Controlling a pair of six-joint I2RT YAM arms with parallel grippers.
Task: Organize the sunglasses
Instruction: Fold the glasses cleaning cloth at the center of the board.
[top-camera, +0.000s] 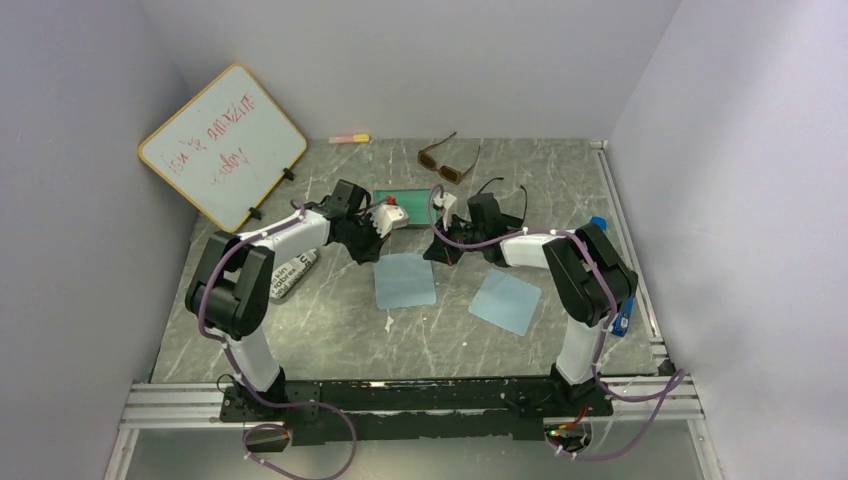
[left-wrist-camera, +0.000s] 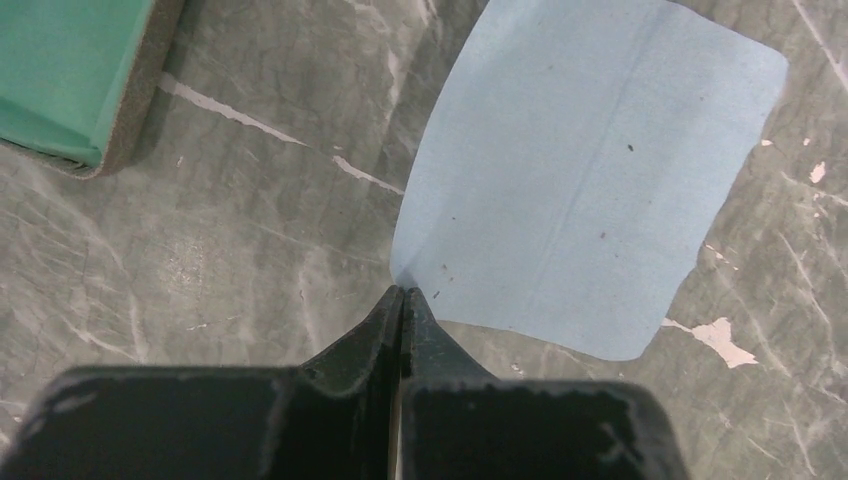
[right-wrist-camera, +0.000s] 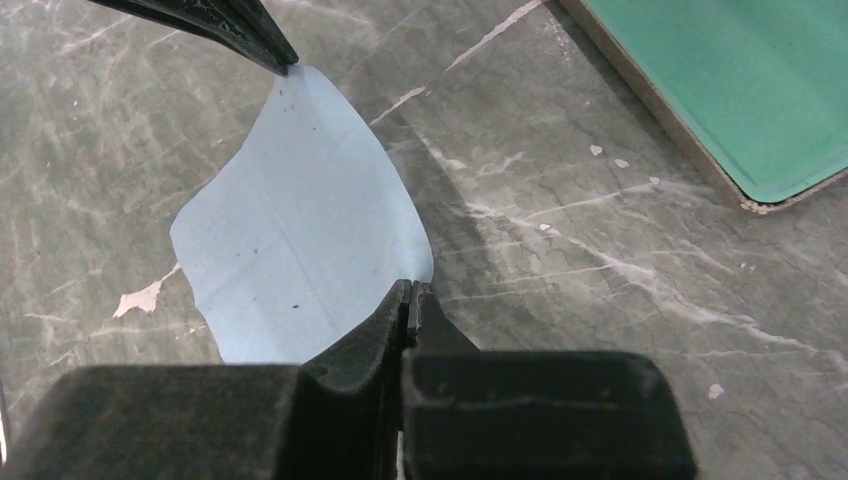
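Note:
The brown sunglasses (top-camera: 447, 160) lie open at the back of the table. The slim black sunglasses (top-camera: 522, 200) lie behind the right arm and are partly hidden by it. My left gripper (top-camera: 378, 258) (left-wrist-camera: 402, 291) is shut on the far left corner of a light blue cloth (top-camera: 405, 281) (left-wrist-camera: 590, 170). My right gripper (top-camera: 432, 256) (right-wrist-camera: 411, 285) is shut on the far right corner of the same cloth (right-wrist-camera: 300, 220). The left fingertips (right-wrist-camera: 265, 42) show at the top of the right wrist view. Neither pair of sunglasses shows in the wrist views.
The open case (top-camera: 405, 195) (left-wrist-camera: 60, 80) (right-wrist-camera: 740, 90) with green lining lies just behind the grippers. A second blue cloth (top-camera: 505, 300) lies to the right. The grey pouch (top-camera: 295, 272) lies under the left arm. A whiteboard (top-camera: 222, 145) leans at the back left, and a marker (top-camera: 348, 138) lies by the back wall.

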